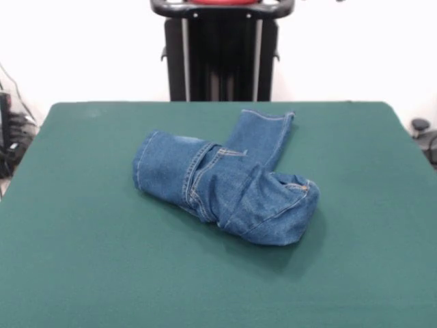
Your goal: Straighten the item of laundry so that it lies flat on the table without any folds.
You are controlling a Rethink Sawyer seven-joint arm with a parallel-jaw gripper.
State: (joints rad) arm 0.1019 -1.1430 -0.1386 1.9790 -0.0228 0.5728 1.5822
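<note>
Crumpled blue denim jeans point(229, 188) are sitting mid-desk point(82, 260), folded over; fingers aren't showing, but the gripper's open and empty, high above the desk; best bet: reaching for the leg that sticks out.

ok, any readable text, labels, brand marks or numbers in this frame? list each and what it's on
None readable in the front view.
Jeans: no tag, patch or brand label shows, only orange-tan stitching.
Table: plain green top, no markings.
Robot pedestal behind the table: black with pale vertical strips, no lettering visible.
The gripper is not in view.
</note>
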